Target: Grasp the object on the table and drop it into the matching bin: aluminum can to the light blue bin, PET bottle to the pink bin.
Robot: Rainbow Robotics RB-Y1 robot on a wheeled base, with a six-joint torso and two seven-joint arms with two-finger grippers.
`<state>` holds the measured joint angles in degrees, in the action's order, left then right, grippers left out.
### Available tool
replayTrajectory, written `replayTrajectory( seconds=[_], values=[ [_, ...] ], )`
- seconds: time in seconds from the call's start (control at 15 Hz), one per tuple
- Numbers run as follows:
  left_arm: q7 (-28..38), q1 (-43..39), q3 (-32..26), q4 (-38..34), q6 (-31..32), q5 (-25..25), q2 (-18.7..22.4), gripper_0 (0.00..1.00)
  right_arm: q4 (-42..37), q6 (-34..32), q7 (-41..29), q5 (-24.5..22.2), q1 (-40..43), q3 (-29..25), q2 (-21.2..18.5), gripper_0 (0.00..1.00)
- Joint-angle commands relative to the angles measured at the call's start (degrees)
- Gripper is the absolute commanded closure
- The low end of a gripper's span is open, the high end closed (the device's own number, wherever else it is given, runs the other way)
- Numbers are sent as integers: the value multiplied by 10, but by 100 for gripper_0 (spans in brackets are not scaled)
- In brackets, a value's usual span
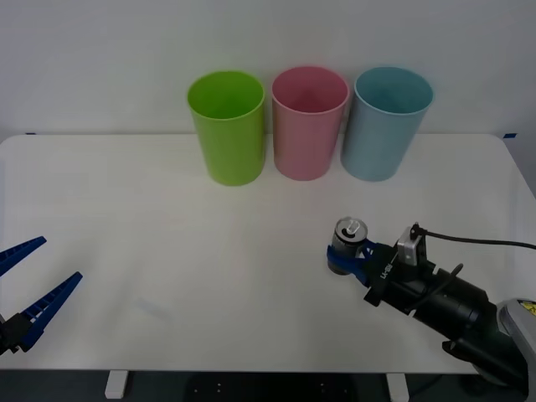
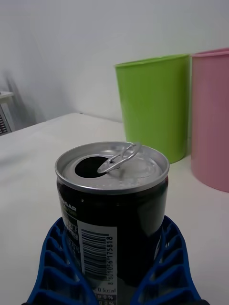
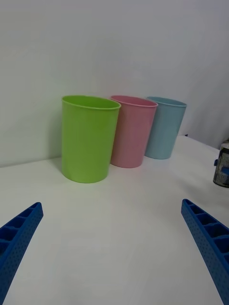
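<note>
Right gripper [image 1: 345, 256] over the right-front part of the table [image 1: 167, 251], its blue ribbed fingers [image 2: 57, 271] closed around the lower body of the can [image 1: 347, 244], one on each side. From the right wrist, both fingers press the dark sides of the can [image 2: 112, 209], barcode label facing the camera between them. Can upright; silver top showing, mouth open, pull tab raised slightly and lying across the lid. Whether its base touches the tabletop or sits off it: cannot tell.

Black arm and cable run back from the gripper toward the table's right-front corner.

Well beyond the can, along the far edge of the table, three bins in a row, upright, nearly touching: lime green bin [image 1: 227, 126] on the left, pink bin [image 1: 309, 121] in the middle, light blue bin [image 1: 388, 121] on the right. Light blue bin is the one nearest the can's side of the table, but well apart from it.

Left gripper [image 1: 33, 280] parked at the left-front edge of the table, fingers spread wide, nothing between them. From its wrist, the three bins stand ahead and the can [image 3: 221, 165] shows at the far side, with a bit of blue finger against it.
</note>
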<state>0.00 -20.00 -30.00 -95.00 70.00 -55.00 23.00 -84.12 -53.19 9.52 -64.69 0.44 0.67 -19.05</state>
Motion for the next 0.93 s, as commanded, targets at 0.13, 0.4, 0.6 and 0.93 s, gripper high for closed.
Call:
replayTrajectory(
  seconds=[0.13, 0.4, 0.6, 0.93],
  values=[
    [0, 0, 0, 0, 0, 0, 0, 0, -43, 3, -79, 0, 0, -43, -4, 100],
    [0, 0, 0, 0, 0, 0, 0, 0, -94, 15, -154, -1, 0, -85, -5, 100],
    [0, 0, 0, 0, 0, 0, 0, 0, -137, 32, -231, -23, -4, -114, -12, 100],
    [0, 0, 0, 0, 0, 0, 0, 0, -179, 113, -277, -35, -32, -125, -37, 100]
  ],
)
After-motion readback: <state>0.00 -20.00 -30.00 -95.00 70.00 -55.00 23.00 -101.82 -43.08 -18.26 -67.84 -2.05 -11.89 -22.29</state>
